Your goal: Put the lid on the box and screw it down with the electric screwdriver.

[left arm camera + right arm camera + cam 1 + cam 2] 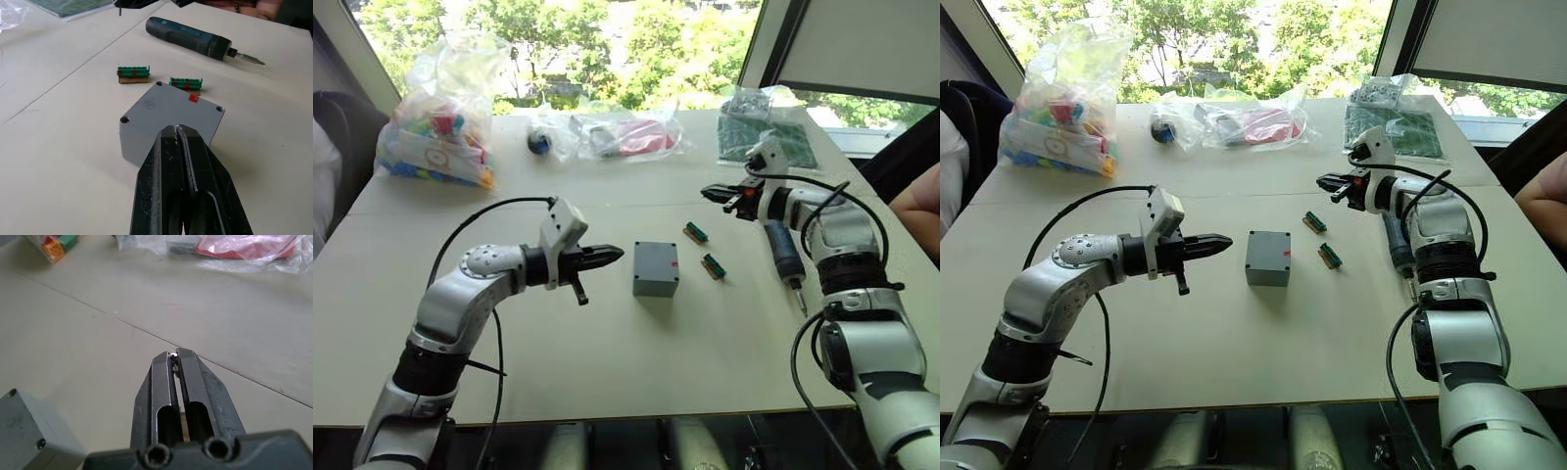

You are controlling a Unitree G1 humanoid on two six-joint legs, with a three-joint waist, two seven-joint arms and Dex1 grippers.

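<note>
Grey lidded box (pixel 655 268) bears a red mark; both grippers' fingers are pressed together.

The left arm is bent at the elbow and reaches in across the surface (pixel 607 372). Its wrist is turned so the left gripper (pixel 613 256) points sideways toward the middle. Its two black fingers (pixel 166 161) are pressed flat together, with nothing between them.

The right arm reaches farther forward and bends back in. The right gripper (pixel 709 193) points toward the left side. Its two fingers (pixel 164 382) are close together, with only a thin slit between them.
</note>
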